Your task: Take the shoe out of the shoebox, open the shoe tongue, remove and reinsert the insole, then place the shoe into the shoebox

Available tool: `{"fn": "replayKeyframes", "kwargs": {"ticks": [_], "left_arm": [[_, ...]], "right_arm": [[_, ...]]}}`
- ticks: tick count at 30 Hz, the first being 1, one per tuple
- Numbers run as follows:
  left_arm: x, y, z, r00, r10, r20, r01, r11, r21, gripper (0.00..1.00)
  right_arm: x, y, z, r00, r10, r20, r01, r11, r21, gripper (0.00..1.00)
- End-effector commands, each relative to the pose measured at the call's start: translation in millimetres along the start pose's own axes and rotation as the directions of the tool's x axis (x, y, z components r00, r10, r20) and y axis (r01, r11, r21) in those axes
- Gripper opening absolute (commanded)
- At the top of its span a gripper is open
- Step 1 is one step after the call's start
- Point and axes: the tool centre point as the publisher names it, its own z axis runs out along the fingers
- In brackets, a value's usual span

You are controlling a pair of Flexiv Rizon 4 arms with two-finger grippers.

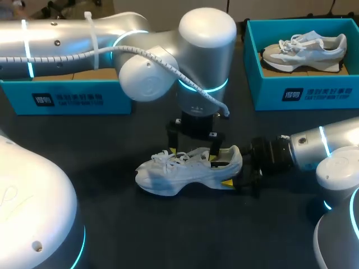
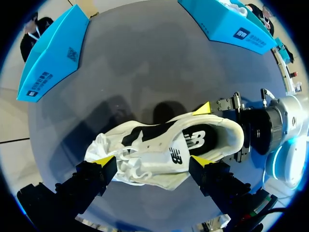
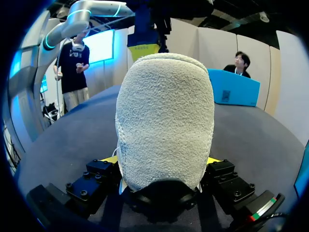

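Note:
A white sneaker [image 1: 188, 171] with a black insole [image 2: 205, 137] stands upright on the dark table, toe pointing left. My right gripper [image 1: 238, 168] comes in from the right and is shut on the shoe's heel [image 3: 164, 121], one yellow tip on each side. In the left wrist view the right gripper [image 2: 227, 133] shows clamped on the heel. My left gripper [image 2: 152, 162] hangs open over the middle of the shoe, its fingertips [image 2: 104, 162] straddling the laces and the shoe's side. In the head view the left gripper [image 1: 193, 152] sits just over the tongue.
A blue shoebox [image 1: 269, 89] at the back right holds a second, grey and white sneaker [image 1: 305, 50]. Another blue box [image 1: 67, 98] lies at the back left, partly hidden under my left arm. Bare table lies in front of the shoe.

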Motion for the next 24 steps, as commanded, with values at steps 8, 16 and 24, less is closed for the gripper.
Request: {"fn": "replayKeyframes", "kwargs": {"ticks": [8, 16, 24], "left_arm": [[11.7, -3, -1, 0.999, -0.031, -0.036, 0.031, 0.999, -0.009, 1.00], [21.1, -6, 18, 0.998, -0.064, 0.006, 0.064, 0.998, -0.002, 1.00], [25.8, -5, 29, 0.996, -0.069, 0.051, 0.069, 0.998, -0.001, 1.00]], "right_arm": [[-4.7, -9.6, 4, 1.000, 0.000, 0.002, 0.000, 1.000, 0.002, 0.00], [-4.7, -9.6, 4, 1.000, 0.000, 0.002, 0.000, 1.000, 0.002, 0.00], [-4.7, -9.6, 4, 1.000, 0.000, 0.002, 0.000, 1.000, 0.002, 0.00]]}}
